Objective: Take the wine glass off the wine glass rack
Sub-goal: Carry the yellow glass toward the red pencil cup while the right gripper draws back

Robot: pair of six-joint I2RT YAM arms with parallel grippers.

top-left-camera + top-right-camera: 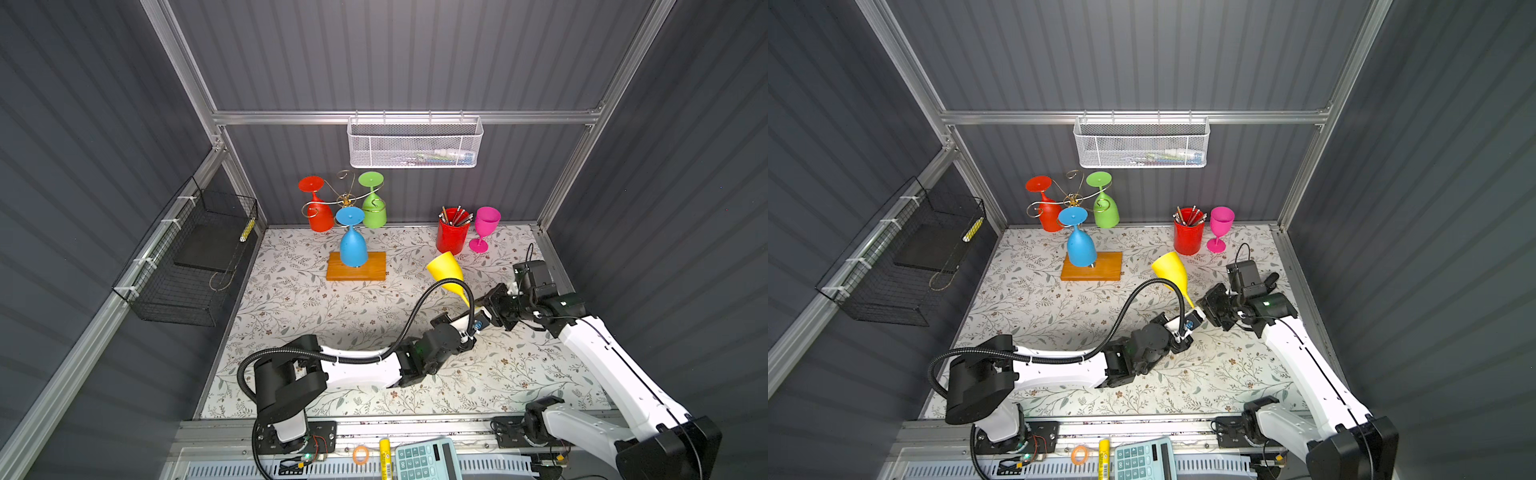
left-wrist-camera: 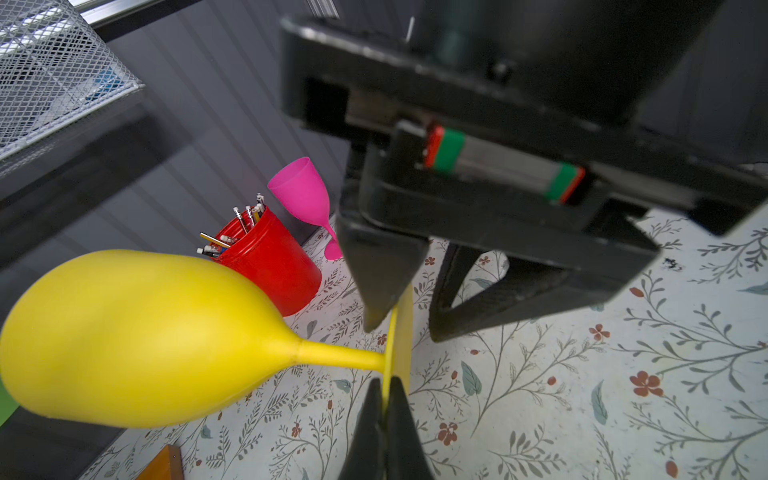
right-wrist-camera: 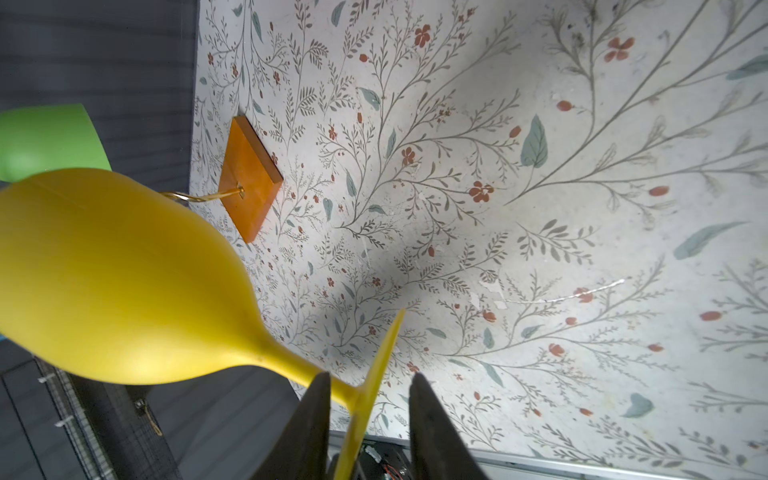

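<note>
Here, the yellow wine glass point(image 1: 446, 270) is hanging tilted in the air above the floral table point(image 1: 311, 316). It is already clear of the wine glass rack point(image 1: 347, 200) and nearer the red pencil cup point(image 1: 452, 237) than the rack's wooden base point(image 1: 372, 270).

The left gripper point(image 2: 386, 388) is pinching the thin edge of the glass's foot, jaws pressed onto the disc. This is leaving the stem free and the bowl pointing toward the back wall.

The right gripper point(image 3: 370, 376) is straddling the same foot from the opposite side. Its jaws are standing spread, with one finger point(image 3: 316, 415) just beside the stem and the other showing a clear gap to the disc, so it is not gripping yet.

Two grippers meeting at one foot is reading as a handover. By this judgement, an edge pinch is giving poor control of a long, bowl-heavy glass, and a second hold nearer the stem would be letting it turn upright.

On the rack, the red glass point(image 1: 320, 214), green glass point(image 1: 374, 208) and blue glass point(image 1: 353, 247) are hanging bowl-down by their feet. The pink glass point(image 1: 484, 226) is standing upright beside the pencil cup, likely marking where removed glasses are going.
</note>
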